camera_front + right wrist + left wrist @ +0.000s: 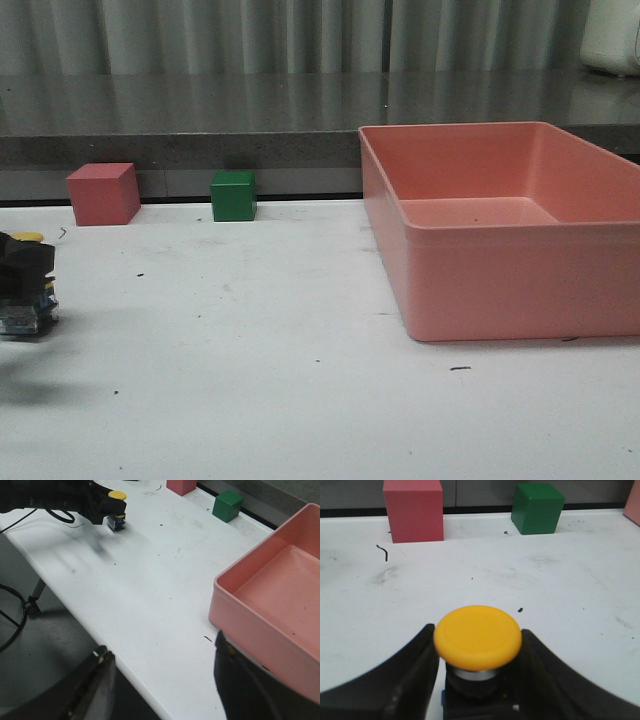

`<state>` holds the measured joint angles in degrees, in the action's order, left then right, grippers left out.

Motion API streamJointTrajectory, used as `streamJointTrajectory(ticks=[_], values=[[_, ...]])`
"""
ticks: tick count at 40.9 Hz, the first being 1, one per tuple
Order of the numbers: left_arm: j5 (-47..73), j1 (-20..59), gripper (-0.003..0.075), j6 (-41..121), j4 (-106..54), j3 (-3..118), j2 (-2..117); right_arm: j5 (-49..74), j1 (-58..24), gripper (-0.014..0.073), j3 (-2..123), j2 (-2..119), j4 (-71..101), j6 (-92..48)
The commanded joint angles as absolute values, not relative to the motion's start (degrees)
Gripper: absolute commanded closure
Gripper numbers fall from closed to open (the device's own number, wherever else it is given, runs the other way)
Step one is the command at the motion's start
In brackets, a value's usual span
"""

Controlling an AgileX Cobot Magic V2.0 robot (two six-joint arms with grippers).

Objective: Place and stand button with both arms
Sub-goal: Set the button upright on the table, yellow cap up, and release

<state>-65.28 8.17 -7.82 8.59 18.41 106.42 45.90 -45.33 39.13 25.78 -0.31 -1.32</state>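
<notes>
The button (477, 637) stands upright, its yellow cap on top and its black body and boxy base below. My left gripper (478, 634) is shut on it, one dark finger pressed against each side. In the front view the button (27, 305) and left gripper (24, 262) are at the far left of the white table (260, 340), and a shadow lies on the table below the base. The right wrist view shows the button (116, 511) held in the left gripper (106, 504) far across the table. My right gripper (162, 655) hangs open and empty over the table's near edge.
A pinkish-red cube (103, 193) and a green cube (233, 195) stand at the table's back edge. A large pink bin (500, 225) fills the right side. The table's near edge (125, 665) drops to the floor beside the right gripper.
</notes>
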Motion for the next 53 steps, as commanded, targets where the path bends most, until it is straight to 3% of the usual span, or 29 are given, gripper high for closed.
streamJointTrajectory(ticks=[1, 14, 24, 32, 45, 53], values=[[-78.4, 8.0, 0.0459, -8.1, 8.0, 19.2, 105.0, 42.0, -45.2, 0.0139, 40.6, 26.0, -0.6, -1.8], [-78.4, 8.0, 0.0444, -8.1, 8.0, 19.2, 105.0, 42.0, -45.2, 0.0139, 40.6, 26.0, -0.6, -1.8], [-78.4, 8.0, 0.0242, -8.1, 8.0, 19.1, 104.2, 42.0, -45.2, 0.0139, 40.6, 26.0, -0.6, -1.8], [-76.8, 8.0, 0.0213, -8.1, 8.0, 18.1, 100.6, 42.0, -45.2, 0.0139, 40.6, 26.0, -0.6, -1.8], [-53.7, 8.4, 0.0216, -9.9, 11.0, 18.3, 83.1, 42.0, -45.2, 0.0139, 40.6, 26.0, -0.6, -1.8], [-24.5, 11.9, 0.0216, -10.2, 11.1, 24.2, 68.7, 42.0, -45.2, 0.0139, 40.6, 26.0, -0.6, -1.8]])
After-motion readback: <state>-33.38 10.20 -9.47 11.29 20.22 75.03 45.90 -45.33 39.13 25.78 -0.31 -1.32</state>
